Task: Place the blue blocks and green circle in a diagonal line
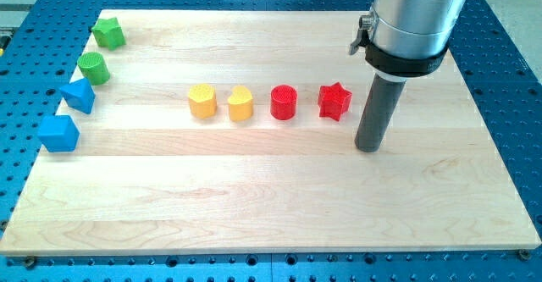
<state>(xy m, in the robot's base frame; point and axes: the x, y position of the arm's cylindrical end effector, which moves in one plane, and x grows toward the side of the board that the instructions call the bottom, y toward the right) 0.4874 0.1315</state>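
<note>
My tip [368,149] is down on the wooden board [279,206], at the view's right, just right of and a bit below the red star [334,101]. Close to it, not touching as far as I can see. No pincer on this arm, just the dark rod, so nothing is held.

Task blocks sit well apart from my tip, along the board's left edge. Green circle [93,67] is near the top left, with the two blue blocks below it: the upper blue block [79,96] just below and left of the circle, the lower blue block [58,133] further down and left again. Their shapes are hard to read from here; both look angular. The three run in a slanted line, close together, gaps small; I can't tell whether any touch.

A green star [108,33] sits above the circle, near the top left corner.

Mid-board, a row from left to right: yellow block [202,101], second yellow block [240,103], red cylinder [284,102], then the red star.
</note>
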